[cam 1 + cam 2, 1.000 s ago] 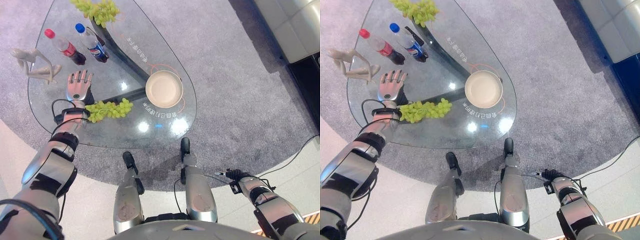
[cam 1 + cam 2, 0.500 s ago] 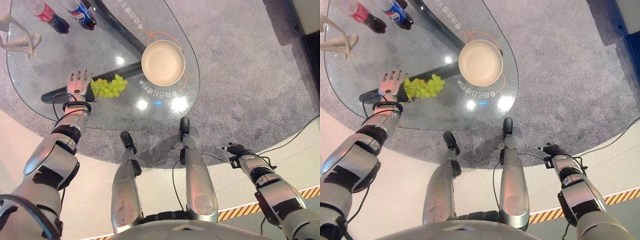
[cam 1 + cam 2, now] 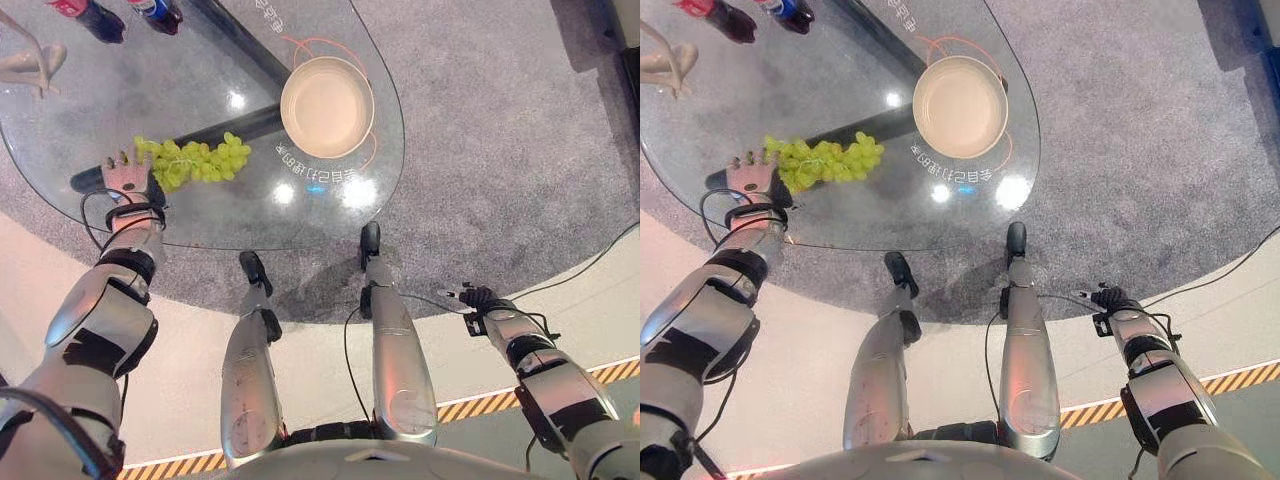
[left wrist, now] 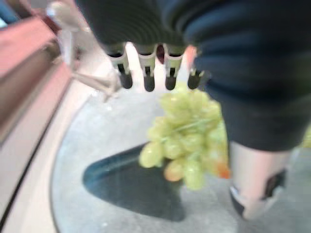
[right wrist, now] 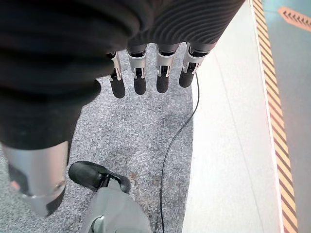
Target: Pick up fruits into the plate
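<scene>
Left hand [image 3: 124, 178] hovers over the near left edge of the glass table [image 3: 120, 100], fingers straight, close to 1 bunch of green grapes [image 3: 192, 161]. Plate [image 3: 327, 106] sits well apart, holding nothing. Right hand [image 3: 1110, 299] hangs over carpet, fingers relaxed.

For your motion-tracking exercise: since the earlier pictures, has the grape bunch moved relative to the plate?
No. The grape bunch still lies just as far from the plate, toward the robot's left, with the left hand at it.
</scene>
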Controlling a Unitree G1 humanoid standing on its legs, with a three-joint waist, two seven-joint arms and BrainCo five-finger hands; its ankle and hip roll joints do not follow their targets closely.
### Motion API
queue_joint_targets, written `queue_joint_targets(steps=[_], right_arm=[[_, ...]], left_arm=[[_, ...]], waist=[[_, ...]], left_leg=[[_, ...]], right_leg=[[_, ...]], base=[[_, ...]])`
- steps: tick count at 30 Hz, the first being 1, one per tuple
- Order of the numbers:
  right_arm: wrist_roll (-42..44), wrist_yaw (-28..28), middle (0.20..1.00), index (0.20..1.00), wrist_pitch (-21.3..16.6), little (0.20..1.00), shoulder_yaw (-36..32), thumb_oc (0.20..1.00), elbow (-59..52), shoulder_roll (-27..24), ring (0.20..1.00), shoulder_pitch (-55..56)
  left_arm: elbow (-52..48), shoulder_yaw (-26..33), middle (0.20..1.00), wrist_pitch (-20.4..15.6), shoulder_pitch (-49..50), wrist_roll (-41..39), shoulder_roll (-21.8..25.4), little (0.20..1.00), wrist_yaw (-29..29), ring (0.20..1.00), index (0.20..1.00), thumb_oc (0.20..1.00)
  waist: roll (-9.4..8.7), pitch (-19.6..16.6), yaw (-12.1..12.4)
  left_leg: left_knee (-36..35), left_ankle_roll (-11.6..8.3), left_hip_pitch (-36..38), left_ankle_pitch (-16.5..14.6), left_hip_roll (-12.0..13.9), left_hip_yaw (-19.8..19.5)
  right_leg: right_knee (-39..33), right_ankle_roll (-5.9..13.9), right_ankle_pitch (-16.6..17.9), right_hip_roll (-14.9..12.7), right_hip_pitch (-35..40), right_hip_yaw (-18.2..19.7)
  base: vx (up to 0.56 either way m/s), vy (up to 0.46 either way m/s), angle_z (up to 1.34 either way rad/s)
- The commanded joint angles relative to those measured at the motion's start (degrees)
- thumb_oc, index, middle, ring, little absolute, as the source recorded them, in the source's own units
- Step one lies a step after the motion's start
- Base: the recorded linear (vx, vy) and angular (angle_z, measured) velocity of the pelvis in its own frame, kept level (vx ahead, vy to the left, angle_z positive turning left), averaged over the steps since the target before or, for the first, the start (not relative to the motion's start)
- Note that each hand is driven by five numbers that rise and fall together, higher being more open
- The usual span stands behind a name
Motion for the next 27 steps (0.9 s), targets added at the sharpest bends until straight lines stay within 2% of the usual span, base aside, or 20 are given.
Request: queue_joint_targets(steps=[1, 8, 14, 16, 23, 27], right_arm=[[2.0, -1.2, 1.0, 1.0, -0.7, 1.0, 0.2, 1.0, -1.3, -2.5, 1.0, 2.5], [2.6, -1.2, 1.0, 1.0, -2.0, 1.0, 1.1, 1.0, -2.6, -1.7, 1.0, 4.5], [2.7, -1.2, 1.0, 1.0, -3.5, 1.0, 1.9, 1.0, -2.5, 0.0, 1.0, 7.8], [2.7, -1.1, 1.0, 1.0, -4.6, 1.0, 2.2, 1.0, -2.3, 0.6, 1.0, 9.2], [3.3, -2.5, 1.0, 1.0, -6.0, 1.0, 2.9, 1.0, -3.4, 1.1, 1.0, 8.4], [3.9, -3.2, 1.0, 1.0, -6.0, 1.0, 3.0, 1.0, -4.1, 0.9, 1.0, 7.4]], left_arm=[[3.0, 4.5, 1.0, 2.6, -0.9, -1.3, 4.1, 1.0, 5.1, 1.0, 1.0, 1.0], [1.1, 7.1, 1.0, 0.9, -2.9, -2.4, 5.9, 1.0, 14.5, 1.0, 1.0, 1.0], [-2.0, 8.8, 1.0, -4.0, -5.3, -2.9, 7.4, 1.0, 23.0, 1.0, 1.0, 1.0], [-2.5, 8.6, 1.0, -7.3, -6.7, -3.0, 7.7, 1.0, 25.9, 1.0, 1.0, 1.0], [-1.8, 6.1, 1.0, -8.9, -8.5, -0.5, 6.5, 1.0, 23.4, 1.0, 1.0, 1.0], [-0.9, 4.0, 1.0, -8.2, -9.6, 2.5, 6.1, 1.0, 18.7, 1.0, 1.0, 1.0]], waist=[[-2.08, 0.2, -0.3], [-3.48, 0.2, -0.6], [-4.36, 0.2, -0.8], [-4.52, 0.2, -0.9], [-4.86, 0.2, -1.2], [-5.16, 0.2, -1.5]], left_leg=[[10.8, 0.86, -6.6, -6.7, -4.1, 0.3], [13.1, 0.98, -9.8, -7.8, -3.8, 0.2], [14.7, 1.18, -12.1, -8.7, -3.5, -0.3], [14.9, 1.33, -12.5, -9.0, -3.6, -0.4], [14.2, 1.24, -12.5, -9.0, -3.8, -0.6], [14.6, 1.24, -12.9, -9.1, -3.7, -0.4]], right_leg=[[5.0, -1.86, -5.0, 4.0, -1.4, -4.3], [5.8, -1.93, -4.7, 4.1, -4.1, -4.3], [6.6, -1.79, -4.6, 4.2, -6.2, -4.0], [6.6, -1.71, -4.5, 4.1, -6.5, -3.9], [5.8, -1.39, -3.8, 4.0, -6.5, -3.9], [5.7, -1.26, -3.4, 3.9, -6.9, -3.9]], base=[[0.0, 0.0, 0.0], [0.0, -0.002, 0.02], [0.0, 0.0, 0.0], [0.0, 0.0, 0.0], [0.0, 0.0, 0.0], [0.01, -0.007, 0.02]])
